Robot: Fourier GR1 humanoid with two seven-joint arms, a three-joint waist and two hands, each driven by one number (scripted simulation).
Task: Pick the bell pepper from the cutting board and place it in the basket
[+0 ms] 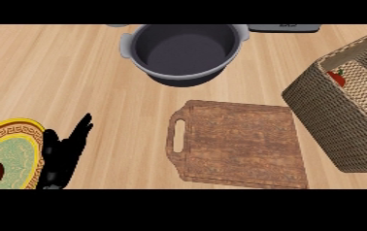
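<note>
No readable text, number or brand is showing anywhere in the frame. The dark flat object (284, 27) at the upper right edge is carrying a small dark mark on its face, but it is too blurred to make out. The plate (16, 153) at the lower left is displaying only an ornamental gold border pattern, not lettering. The pot (183, 50) at top centre, the board (240, 143) in the middle and the basket (331, 109) at right are bearing no labels or signs.
</note>
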